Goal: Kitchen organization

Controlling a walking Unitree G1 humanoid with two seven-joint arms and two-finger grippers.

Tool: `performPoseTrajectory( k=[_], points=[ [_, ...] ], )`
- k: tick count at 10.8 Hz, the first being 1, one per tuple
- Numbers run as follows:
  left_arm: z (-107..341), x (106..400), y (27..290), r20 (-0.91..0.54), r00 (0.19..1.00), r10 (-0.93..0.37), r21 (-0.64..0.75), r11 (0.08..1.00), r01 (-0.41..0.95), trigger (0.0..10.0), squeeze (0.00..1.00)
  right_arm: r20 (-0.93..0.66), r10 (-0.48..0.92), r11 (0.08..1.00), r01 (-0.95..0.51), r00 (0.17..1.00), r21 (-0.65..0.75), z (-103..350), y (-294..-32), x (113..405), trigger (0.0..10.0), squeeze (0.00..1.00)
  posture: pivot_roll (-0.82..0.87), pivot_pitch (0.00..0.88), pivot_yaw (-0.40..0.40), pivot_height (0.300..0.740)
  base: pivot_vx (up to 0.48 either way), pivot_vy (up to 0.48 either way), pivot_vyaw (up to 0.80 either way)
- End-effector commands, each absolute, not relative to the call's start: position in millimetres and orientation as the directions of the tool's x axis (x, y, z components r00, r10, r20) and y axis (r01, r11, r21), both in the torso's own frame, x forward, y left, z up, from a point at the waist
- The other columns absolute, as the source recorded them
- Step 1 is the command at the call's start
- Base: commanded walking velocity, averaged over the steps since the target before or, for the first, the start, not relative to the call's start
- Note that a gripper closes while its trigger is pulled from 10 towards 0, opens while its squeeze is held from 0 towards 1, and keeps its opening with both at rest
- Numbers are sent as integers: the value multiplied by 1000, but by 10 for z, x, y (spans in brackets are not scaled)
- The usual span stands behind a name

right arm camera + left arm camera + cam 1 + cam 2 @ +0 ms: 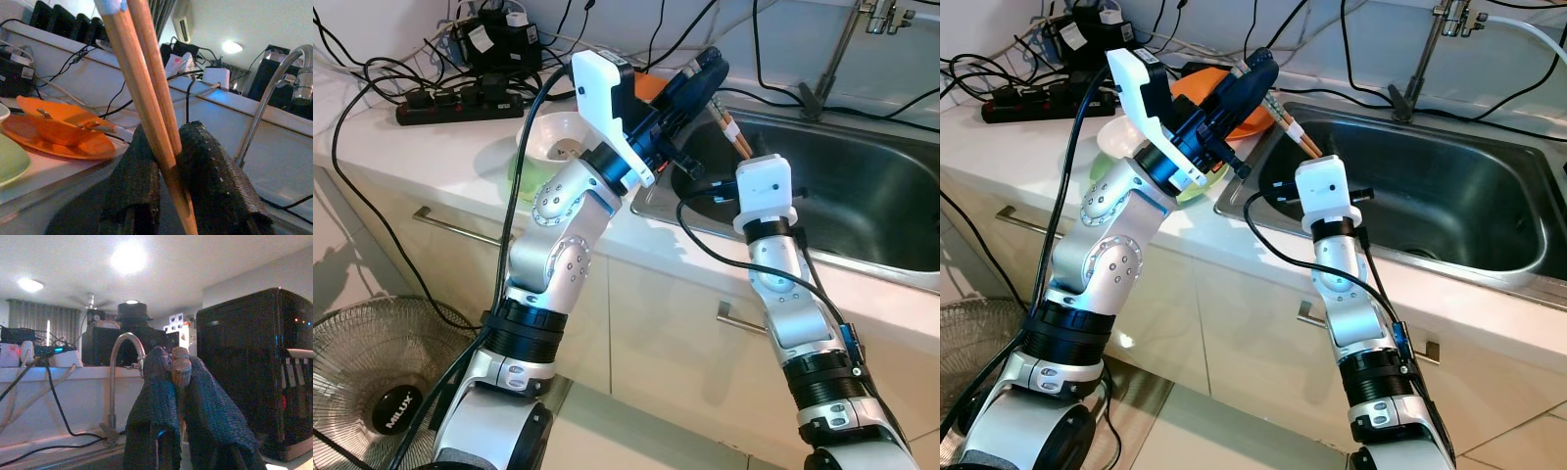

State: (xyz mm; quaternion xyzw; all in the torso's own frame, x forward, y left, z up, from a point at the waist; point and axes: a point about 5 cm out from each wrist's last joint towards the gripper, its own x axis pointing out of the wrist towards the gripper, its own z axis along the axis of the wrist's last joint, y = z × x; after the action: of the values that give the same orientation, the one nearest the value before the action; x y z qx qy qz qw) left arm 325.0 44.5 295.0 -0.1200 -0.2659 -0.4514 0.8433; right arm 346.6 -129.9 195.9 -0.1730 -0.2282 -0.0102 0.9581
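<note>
A pair of wooden chopsticks (734, 132) slants above the left rim of the steel sink (862, 196). My left gripper (705, 73) is raised over the counter edge and shut on their upper ends; the left wrist view shows the two blunt ends (181, 364) pinched between the black fingers (156, 401). My right gripper (166, 147) reaches up from below, behind its white wrist block (764, 191), and is shut on the lower part of the chopsticks (146, 83). Both grippers hold the same pair.
Orange plates (1234, 117) lie on the counter behind the left arm, with a white bowl (558, 137) on a green plate (524, 166) beside them. A faucet (827, 69) stands at the sink's back. Power strips and cables (460, 103) crowd the counter's far left. A fan (382, 382) sits on the floor.
</note>
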Motion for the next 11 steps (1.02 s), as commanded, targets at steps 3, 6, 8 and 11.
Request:
performPoseTrajectory(
  k=[3, 6, 8, 11],
  points=[
    [2954, 3320, 451, 541, 508, -670, 37, 622, 782, 10000, 1000, 470, 69, 947, 90, 880, -308, 2055, -1248, 3464, 0, 0, 46, 13, 27, 740, 0, 0, 0],
    [2955, 3343, 492, 548, 537, -642, 27, 654, 756, 10000, 1000, 459, 58, 953, 88, 886, -290, 2041, -1265, 3462, 0, 0, 48, 25, 23, 740, 0, 0, 0],
    [2952, 3352, 501, 545, 551, -632, 29, 671, 741, 10000, 1000, 448, 51, 956, 86, 893, -282, 2032, -1276, 3475, 0, 0, 49, 27, 20, 740, 0, 0, 0],
    [2750, 3350, 518, 491, 607, -624, -1, 697, 717, 10000, 0, 360, -57, 976, 128, 931, -176, 2004, -1480, 3607, 0, 0, 46, 30, 18, 740, 0, 0, 0]
  ],
)
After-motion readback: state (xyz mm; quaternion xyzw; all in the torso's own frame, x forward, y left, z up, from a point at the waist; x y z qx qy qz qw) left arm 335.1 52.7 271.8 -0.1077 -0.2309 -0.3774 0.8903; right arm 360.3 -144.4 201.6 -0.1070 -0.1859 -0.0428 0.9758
